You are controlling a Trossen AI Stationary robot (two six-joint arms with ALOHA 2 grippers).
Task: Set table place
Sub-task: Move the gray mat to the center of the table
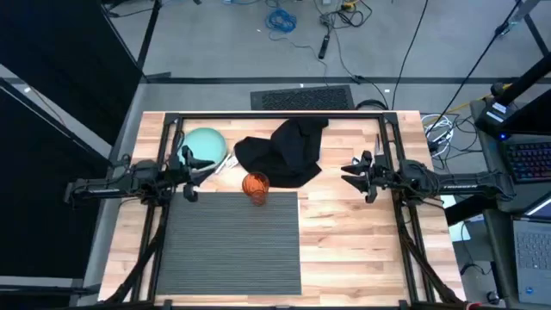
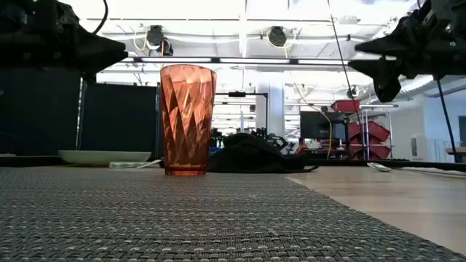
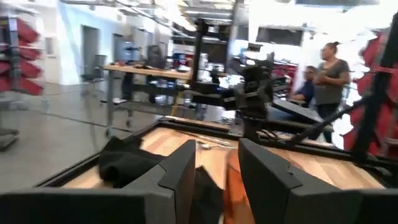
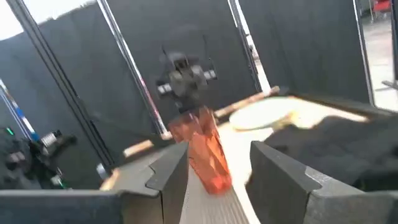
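The dark grey ribbed placemat [image 1: 228,245] lies flat on the wooden table's near left part. An orange faceted cup [image 1: 256,185] [image 2: 188,120] stands upright at the mat's far right corner. A pale green plate [image 1: 205,145] rests on the table beyond the mat's far left. Right of the plate, a black napkin [image 1: 284,151] lies crumpled. My left gripper [image 1: 191,176] [image 3: 217,180] hovers open above the mat's far left corner, next to the plate. My right gripper [image 1: 353,172] [image 4: 217,180] hovers open over bare wood right of the napkin. Both point at the cup [image 4: 205,152].
A pale thin thing [image 1: 225,164] lies between plate and napkin. Thin metal pieces [image 3: 211,144] lie on the wood near the right arm. Dark frame rails [image 1: 284,114] border the table. Bare wood [image 1: 353,250] stretches right of the mat. People [image 3: 326,74] stand in the room beyond.
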